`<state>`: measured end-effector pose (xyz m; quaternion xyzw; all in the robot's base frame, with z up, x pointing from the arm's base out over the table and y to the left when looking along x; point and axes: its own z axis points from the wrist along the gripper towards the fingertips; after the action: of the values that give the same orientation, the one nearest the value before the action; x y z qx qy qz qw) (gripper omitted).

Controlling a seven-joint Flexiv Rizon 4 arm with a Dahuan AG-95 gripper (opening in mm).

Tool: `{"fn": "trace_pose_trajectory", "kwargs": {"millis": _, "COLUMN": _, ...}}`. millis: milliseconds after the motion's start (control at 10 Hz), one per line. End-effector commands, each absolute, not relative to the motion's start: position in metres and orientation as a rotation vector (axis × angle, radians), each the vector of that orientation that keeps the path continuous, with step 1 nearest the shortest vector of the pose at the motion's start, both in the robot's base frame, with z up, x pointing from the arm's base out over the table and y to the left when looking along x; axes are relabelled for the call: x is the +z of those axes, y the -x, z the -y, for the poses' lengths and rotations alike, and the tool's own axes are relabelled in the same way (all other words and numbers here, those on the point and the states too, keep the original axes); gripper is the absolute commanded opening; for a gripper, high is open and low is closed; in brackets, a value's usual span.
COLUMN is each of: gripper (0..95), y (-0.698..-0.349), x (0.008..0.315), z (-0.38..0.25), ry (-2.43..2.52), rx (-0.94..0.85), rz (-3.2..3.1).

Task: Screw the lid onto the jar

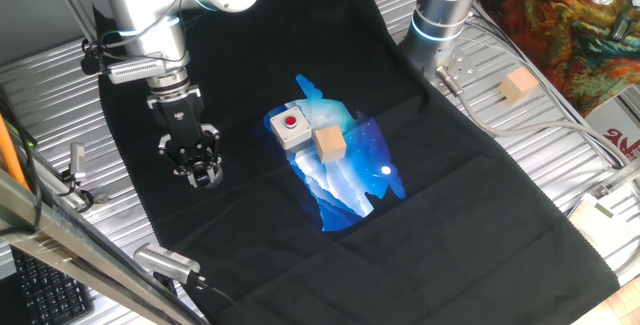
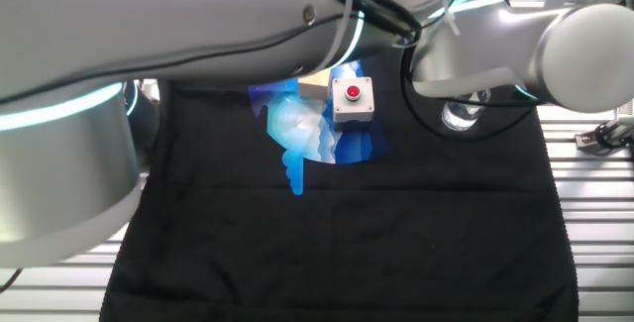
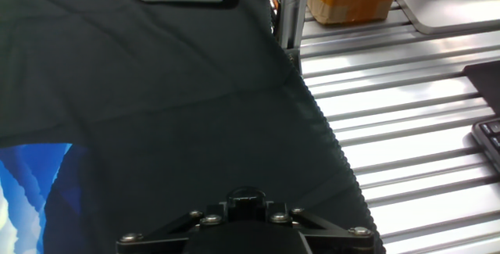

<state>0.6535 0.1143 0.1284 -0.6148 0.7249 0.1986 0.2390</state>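
Ribbed metal worktop (image 1: pixel 520 160) carries a wide black cloth (image 1: pixel 250 255) with a blue and white print (image 1: pixel 340 190) in its middle. At the print's upper edge sits the grey box (image 1: pixel 289 127) with a red button on top, the landmark for the rest.

Well apart from the grey box, out over bare cloth, the silver arm (image 1: pixel 150 25) reaches down and ends in the tool (image 1: pixel 203 173). Its fingers point at the cloth, and I cannot tell whether they are pinching anything.

A tan wooden cube (image 1: pixel 329 144) stands just beside the grey box, on the print. The jar (image 2: pixel 461 116), clear glass, stands on the cloth at the same place as the tool, near the grey box in the other fixed view and partly hidden by dark cables. The lid cannot be made out for certain.
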Motion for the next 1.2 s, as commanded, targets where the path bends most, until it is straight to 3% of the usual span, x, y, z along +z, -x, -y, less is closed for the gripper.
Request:
{"fn": "trace_pose_trajectory", "kwargs": {"millis": 100, "gripper": 0.0, "y": -0.6538, "x": 0.1273, "z": -0.1138, "ry": 1.679, "rx": 0.548, "rz": -1.977}}
{"fn": "trace_pose_trajectory", "kwargs": {"millis": 1200, "gripper": 0.0, "y": -0.6508, "x": 0.1274, "z": -0.1082, "ry": 1.674, "rx": 0.573, "rz": -1.948}}
